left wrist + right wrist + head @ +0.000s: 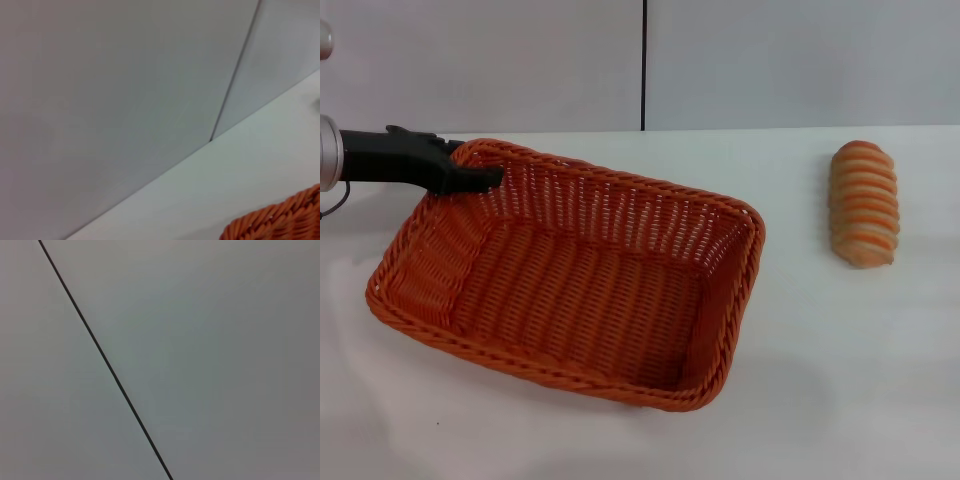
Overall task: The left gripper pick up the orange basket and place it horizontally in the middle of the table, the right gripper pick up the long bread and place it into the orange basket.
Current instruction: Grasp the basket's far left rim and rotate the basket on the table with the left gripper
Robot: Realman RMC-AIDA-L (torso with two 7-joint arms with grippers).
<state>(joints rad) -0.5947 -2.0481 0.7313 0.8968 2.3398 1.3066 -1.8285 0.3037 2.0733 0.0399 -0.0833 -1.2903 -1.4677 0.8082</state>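
Black two-fingered left gripper at upper left of head view, clenched on far-left rim of rectangular orange woven wicker basket, left-centre on white worktop. Striped orange-cream oblong bread upper right, well apart.

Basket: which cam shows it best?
Head view. The whole basket shows there, lying skewed on the table, with the left gripper at its far left rim. The left wrist view catches only a corner of the rim; the right wrist view shows none of it.
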